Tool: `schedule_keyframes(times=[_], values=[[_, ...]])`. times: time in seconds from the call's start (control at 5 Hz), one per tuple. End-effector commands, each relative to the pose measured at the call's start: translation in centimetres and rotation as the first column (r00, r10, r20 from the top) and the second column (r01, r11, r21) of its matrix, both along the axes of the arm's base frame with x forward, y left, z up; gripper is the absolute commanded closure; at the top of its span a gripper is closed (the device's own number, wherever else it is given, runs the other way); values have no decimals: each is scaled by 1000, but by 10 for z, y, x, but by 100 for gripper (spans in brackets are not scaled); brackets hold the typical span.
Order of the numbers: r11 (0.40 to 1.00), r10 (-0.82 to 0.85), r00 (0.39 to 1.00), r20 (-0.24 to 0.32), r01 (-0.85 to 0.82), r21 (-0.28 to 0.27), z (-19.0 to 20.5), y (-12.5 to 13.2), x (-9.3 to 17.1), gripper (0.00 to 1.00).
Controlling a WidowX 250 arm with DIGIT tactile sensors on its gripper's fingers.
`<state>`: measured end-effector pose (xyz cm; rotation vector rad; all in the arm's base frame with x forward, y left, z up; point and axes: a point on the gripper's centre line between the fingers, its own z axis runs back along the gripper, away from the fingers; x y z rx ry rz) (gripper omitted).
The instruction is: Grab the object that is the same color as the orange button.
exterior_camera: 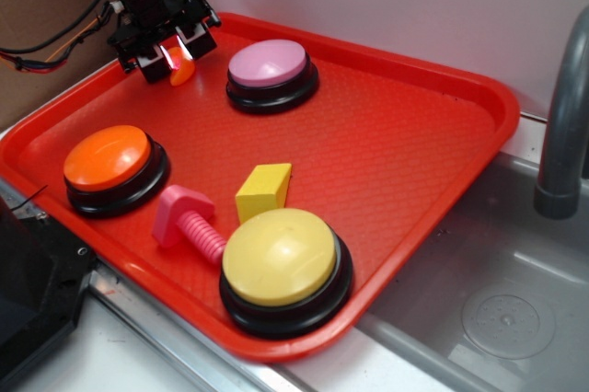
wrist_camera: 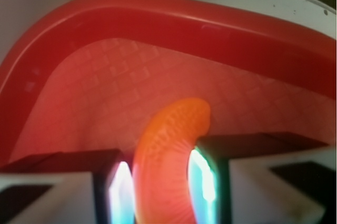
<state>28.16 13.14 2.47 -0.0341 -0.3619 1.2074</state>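
Orange hook-shaped piece (wrist_camera: 168,155) sits clamped between the gripper (exterior_camera: 171,59) fingers at the far left corner of the red tray (exterior_camera: 405,162), its curved tip poking out past the pads. No writing is legible anywhere. Nearby on the tray sit the pink button (exterior_camera: 269,65), orange button (exterior_camera: 108,158), yellow button (exterior_camera: 280,257), yellow block (exterior_camera: 264,190) and pink bolt (exterior_camera: 189,219).

Orange object (wrist_camera: 168,155); orange button (exterior_camera: 108,157); red waffle-textured tray (exterior_camera: 386,134); yellow block (exterior_camera: 264,191).
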Motion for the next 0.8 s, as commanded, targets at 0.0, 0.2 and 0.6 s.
schedule_keyframes(times=[0.0,0.2,0.6], values=[[997,-39,999,4,39,60,37,4,-7,100],[994,-105,994,41,104,38,76,-10,-10,100],[917,-394,918,-34,391,-75,118,-69,-20,100]])
